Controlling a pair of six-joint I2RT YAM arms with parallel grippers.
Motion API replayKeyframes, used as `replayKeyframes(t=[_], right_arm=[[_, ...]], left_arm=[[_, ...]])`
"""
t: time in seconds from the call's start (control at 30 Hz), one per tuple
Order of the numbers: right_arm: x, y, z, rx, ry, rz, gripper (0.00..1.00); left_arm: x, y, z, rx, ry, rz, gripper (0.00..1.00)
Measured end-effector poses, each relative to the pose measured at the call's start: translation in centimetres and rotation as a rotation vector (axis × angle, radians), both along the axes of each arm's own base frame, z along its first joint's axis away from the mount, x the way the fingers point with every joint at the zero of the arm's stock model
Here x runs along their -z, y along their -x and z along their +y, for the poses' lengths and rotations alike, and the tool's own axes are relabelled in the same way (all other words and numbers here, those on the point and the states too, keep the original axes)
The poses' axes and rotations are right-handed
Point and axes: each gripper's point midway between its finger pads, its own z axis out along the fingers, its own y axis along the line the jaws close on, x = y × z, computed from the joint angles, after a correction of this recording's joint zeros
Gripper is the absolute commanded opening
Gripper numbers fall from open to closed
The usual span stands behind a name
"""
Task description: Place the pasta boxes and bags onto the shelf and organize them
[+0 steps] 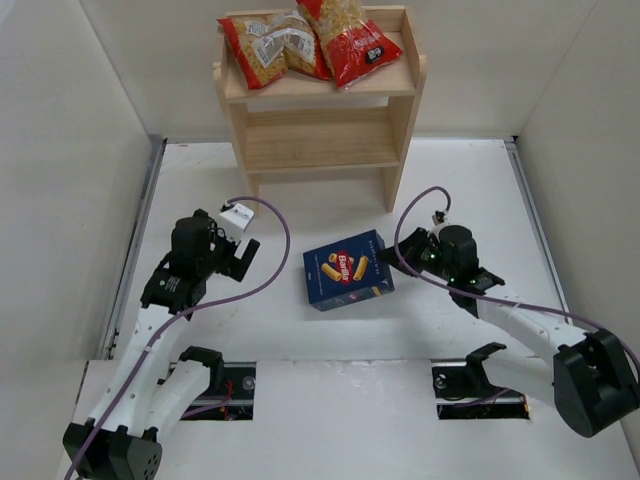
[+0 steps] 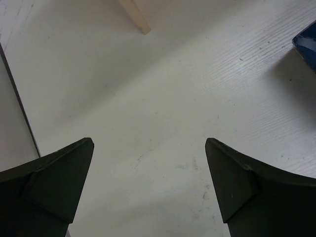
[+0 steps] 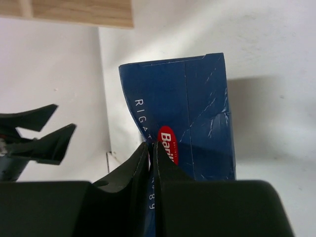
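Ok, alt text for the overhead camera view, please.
A dark blue cardboard pasta box is tilted up off a white table, the right gripper shut on its right edge, the left gripper open to its left. Behind, three red plastic pasta bags rest atop a light wooden two-tier shelf.

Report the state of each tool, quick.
Left tool: open, holding nothing.
Right tool: shut, fingers pressed together, pinching the edge of the dark blue cardboard pasta box.

Bags (image 1: pixel 300 44) atop shelf (image 1: pixel 320 140); box (image 1: pixel 347 270) before it.
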Motion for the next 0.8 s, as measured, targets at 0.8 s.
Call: replayKeyframes(t=[0.8], right_arm=[[-6.9,1.7,10.8,-0.190,0.159,-0.134,0.00]], left_arm=[[8.2,-3.1,-9.5,0.118,0.071,0.317,1.00]])
